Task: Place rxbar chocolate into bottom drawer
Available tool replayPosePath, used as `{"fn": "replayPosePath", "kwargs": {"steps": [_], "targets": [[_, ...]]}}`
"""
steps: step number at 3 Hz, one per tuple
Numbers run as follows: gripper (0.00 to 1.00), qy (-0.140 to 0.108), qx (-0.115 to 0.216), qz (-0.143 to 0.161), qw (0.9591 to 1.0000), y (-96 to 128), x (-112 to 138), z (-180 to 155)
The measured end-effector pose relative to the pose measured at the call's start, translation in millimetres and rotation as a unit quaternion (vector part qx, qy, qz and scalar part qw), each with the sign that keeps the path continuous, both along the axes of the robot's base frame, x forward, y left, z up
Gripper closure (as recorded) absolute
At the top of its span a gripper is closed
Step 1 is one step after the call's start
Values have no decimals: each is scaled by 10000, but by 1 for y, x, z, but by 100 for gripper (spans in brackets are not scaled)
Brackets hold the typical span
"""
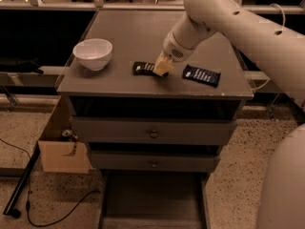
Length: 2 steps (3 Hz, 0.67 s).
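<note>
Nothing was delivered yet: gripper (163, 67) sat on rxbar chocolate (143, 68) atop cabinet (143, 32), grip unclear; bottom drawer (152, 205) stood open.

Cream arm (228, 18), maybe-tan pincer (162, 69) over cabinet (143, 32)

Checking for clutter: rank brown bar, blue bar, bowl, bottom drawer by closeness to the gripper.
1. Brown bar, at the gripper, on top.
2. Blue bar, beside it.
3. Bowl, across the top.
4. Bottom drawer, open below.

Tan gripper (162, 68) on black-brown rxbar chocolate (143, 68)
</note>
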State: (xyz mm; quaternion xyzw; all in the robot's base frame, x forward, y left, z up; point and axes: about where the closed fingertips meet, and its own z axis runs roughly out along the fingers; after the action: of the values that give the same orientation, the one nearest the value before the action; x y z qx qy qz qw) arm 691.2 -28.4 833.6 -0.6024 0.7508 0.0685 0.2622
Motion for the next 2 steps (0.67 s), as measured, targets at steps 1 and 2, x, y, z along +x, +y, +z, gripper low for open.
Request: {"fn": "replayPosePath", "kwargs": {"steps": [1, 2], "targets": [[100, -1, -41, -5, 10000, 0, -2, 3], [100, -16, -133, -24, 9999, -2, -7, 12]]}}
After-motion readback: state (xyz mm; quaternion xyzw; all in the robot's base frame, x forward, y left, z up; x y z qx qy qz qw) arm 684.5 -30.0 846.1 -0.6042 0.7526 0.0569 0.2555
